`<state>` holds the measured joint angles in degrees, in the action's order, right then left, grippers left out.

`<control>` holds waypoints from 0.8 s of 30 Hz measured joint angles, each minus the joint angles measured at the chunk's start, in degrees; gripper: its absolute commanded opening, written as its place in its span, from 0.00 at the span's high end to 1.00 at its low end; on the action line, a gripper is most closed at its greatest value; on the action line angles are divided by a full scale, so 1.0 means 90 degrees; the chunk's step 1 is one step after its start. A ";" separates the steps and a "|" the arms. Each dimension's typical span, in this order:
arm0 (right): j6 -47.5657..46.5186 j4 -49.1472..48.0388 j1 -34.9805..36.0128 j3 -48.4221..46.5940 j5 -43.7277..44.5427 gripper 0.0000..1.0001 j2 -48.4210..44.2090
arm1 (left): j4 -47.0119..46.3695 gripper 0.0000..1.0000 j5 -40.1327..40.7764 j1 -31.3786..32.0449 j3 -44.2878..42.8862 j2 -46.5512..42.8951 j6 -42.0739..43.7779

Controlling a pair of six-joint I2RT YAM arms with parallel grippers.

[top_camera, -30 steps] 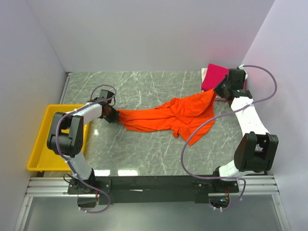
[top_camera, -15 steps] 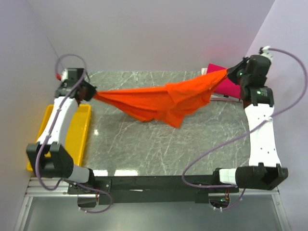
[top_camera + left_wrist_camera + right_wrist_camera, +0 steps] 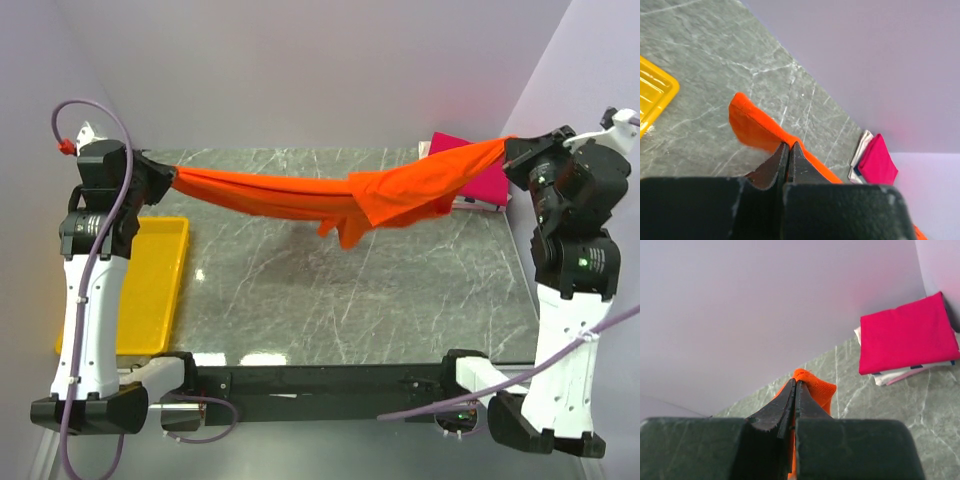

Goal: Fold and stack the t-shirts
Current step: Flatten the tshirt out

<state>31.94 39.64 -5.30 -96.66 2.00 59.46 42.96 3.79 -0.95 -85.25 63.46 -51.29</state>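
The orange t-shirt [image 3: 330, 195] hangs stretched in the air between both grippers, high above the table, with a bunch of cloth sagging near its middle. My left gripper [image 3: 168, 178] is shut on its left end, which also shows in the left wrist view [image 3: 752, 127]. My right gripper [image 3: 508, 148] is shut on its right end, seen as an orange tip in the right wrist view [image 3: 815, 385]. The magenta-pink t-shirt [image 3: 480, 185] lies folded at the back right corner on a white folded cloth; it also shows in the right wrist view [image 3: 907, 335] and the left wrist view [image 3: 877, 162].
A yellow plastic tray [image 3: 150, 290] sits at the table's left edge, also in the left wrist view [image 3: 652, 95]. The grey marble table [image 3: 340, 290] is walled on the left, back and right.
Both arms have risen and spread apart, lifting the orange t-shirt off the table and pulling it into a taut band in the air.
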 measured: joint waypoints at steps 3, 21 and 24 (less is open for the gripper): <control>-0.0002 0.0022 -0.0002 -0.0124 -0.0027 1.00 0.0095 | -0.0036 0.99 -0.0267 0.0000 0.0109 0.0090 -0.0005; 0.0092 -0.0627 0.0010 0.0107 -0.0532 0.20 0.6205 | -0.1404 0.99 -0.1943 -0.0010 0.2125 0.3638 -0.0454; 0.0092 -0.0840 0.0104 0.0988 -0.0464 0.20 0.5535 | -0.1610 0.99 -0.1943 -0.0010 0.2416 0.3434 -0.0486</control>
<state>32.77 32.08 -4.36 -87.77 -2.17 109.27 28.47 -13.69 -1.04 -63.51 94.37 -55.66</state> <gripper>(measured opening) 0.796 0.016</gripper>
